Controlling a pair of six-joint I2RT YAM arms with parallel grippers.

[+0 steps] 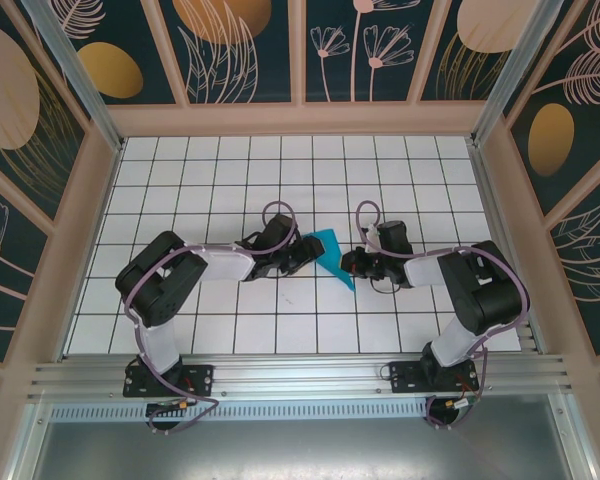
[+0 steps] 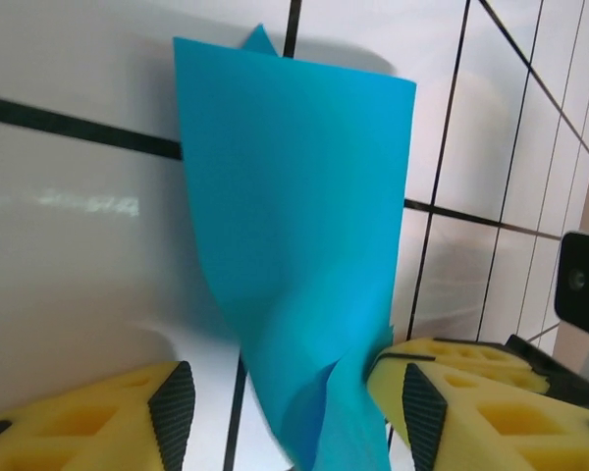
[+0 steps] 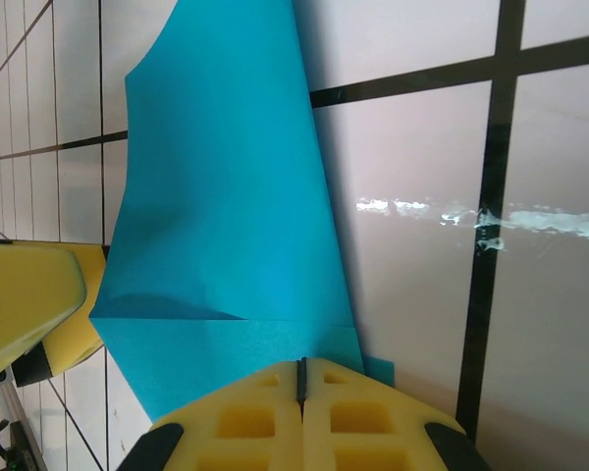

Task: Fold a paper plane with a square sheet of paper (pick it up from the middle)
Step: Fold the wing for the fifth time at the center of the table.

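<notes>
In the top external view, the cyan-blue sheet of paper (image 1: pixel 330 250) sits near the centre of the frame on the white tiled table (image 1: pixel 180 180), between the two arms. It is partly folded into a pointed shape, and one edge looks raised off the tiles. My left gripper (image 1: pixel 302 248) reaches in from the left and meets the sheet's left edge. My right gripper (image 1: pixel 352 264) comes in from the right at its right edge, above the lower tip. From this height I cannot tell how either pair of jaws stands.

In the left wrist view, the sheet of paper (image 2: pixel 294 196) runs from the top centre of the frame down to the bottom centre, narrowing and curling as it comes. It passes down through the left gripper (image 2: pixel 285 392), whose jaws stand well apart. The yellow finger (image 2: pixel 471 383) at the lower right touches the paper's crumpled lower edge. The finger at the lower left (image 2: pixel 79 422) is clear of the paper, with bare tile between them, so nothing is clamped here.

In the right wrist view, the sheet of paper (image 3: pixel 226 196) fills the left and centre of the frame and shows a fold line low down. The right gripper (image 3: pixel 301 392), at the bottom centre, has its yellow pads pressed together with only a thin seam between them. The sheet's lower edge is pinched in that seam. A yellow finger of the left gripper (image 3: pixel 20 294) shows at the left edge, just beside the paper's corner.
</notes>
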